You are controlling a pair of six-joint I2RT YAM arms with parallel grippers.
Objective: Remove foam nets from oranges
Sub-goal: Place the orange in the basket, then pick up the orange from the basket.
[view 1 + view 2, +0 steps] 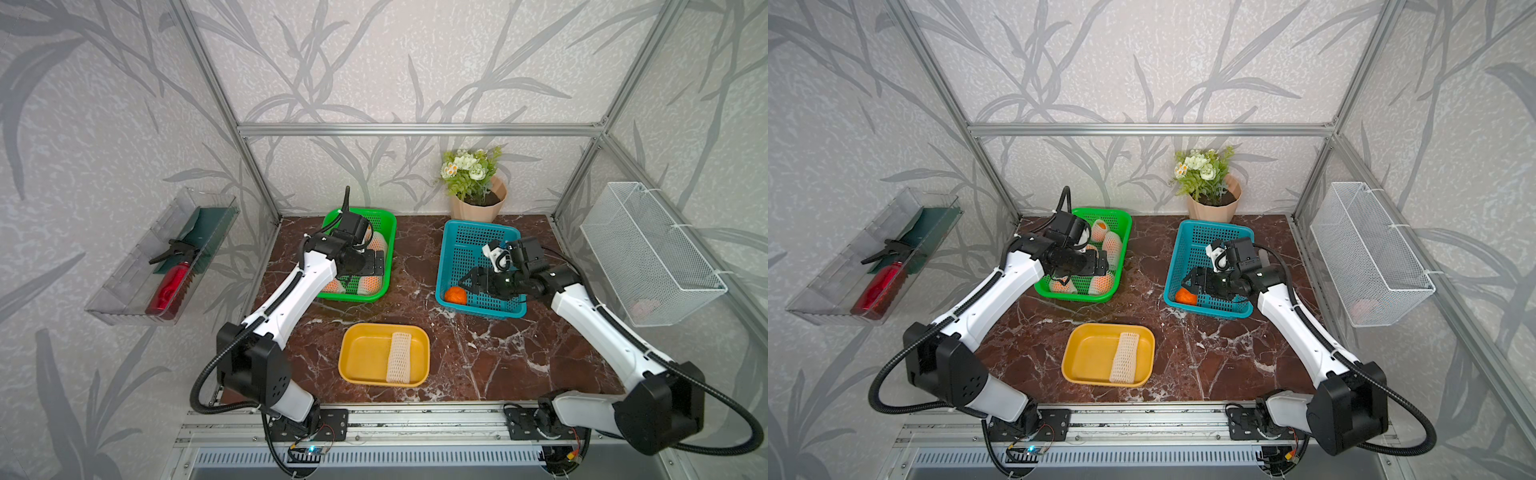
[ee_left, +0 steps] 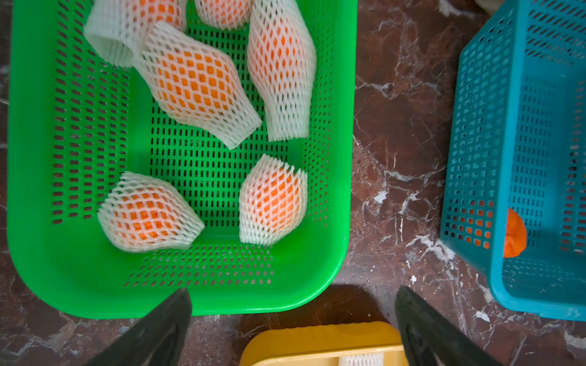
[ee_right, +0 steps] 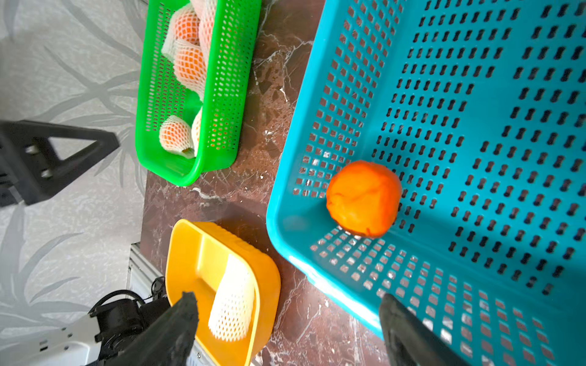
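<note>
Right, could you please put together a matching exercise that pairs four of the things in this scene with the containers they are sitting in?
Things:
1. bare orange
2. empty foam net
3. netted oranges
4. red spray bottle

Places:
A. clear wall tray
B. green basket
C. blue basket
D. yellow tray

Pairs: 1-C, 2-D, 3-B, 4-A.
</note>
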